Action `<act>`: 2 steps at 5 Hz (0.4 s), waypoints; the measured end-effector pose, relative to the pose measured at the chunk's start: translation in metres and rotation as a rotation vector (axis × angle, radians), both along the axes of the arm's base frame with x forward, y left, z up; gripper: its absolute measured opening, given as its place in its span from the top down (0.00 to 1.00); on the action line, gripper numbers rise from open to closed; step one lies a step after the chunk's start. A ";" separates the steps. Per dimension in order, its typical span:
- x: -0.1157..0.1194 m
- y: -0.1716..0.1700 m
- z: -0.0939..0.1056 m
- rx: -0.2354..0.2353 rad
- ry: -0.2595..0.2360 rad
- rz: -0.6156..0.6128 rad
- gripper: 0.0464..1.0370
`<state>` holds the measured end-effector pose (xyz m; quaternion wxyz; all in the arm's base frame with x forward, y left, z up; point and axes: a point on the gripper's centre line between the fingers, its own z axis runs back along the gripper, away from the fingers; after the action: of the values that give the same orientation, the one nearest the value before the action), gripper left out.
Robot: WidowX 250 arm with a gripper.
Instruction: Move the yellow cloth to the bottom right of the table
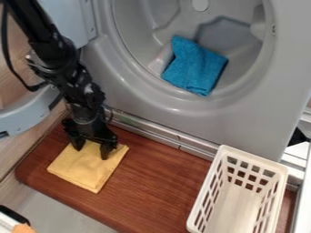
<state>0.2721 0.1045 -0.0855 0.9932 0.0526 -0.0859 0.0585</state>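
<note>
The black gripper (92, 149) hangs down at the left over the wooden table, pointing at the upper part of the yellow cloth (87, 167). Its two fingers stand apart, open, with cloth showing between and below them. Whether the tips touch the fabric I cannot tell. The cloth lies flat, roughly square and turned at a slant, on the left part of the brown wooden table (155, 186); the gripper hides part of its upper edge.
A white plastic basket (282, 182) stands at the table's right end. Behind the table is a grey machine with a round opening (97, 68), a blue cloth (194, 66) inside it. Its open door (27, 116) is at the left, beside the arm.
</note>
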 end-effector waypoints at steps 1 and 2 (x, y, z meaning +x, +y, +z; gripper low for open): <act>0.000 -0.031 0.002 -0.069 -0.034 0.085 0.04; 0.005 -0.071 0.001 -0.132 -0.036 0.110 0.04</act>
<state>0.2776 0.0335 -0.0847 0.9881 -0.0093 -0.0965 0.1193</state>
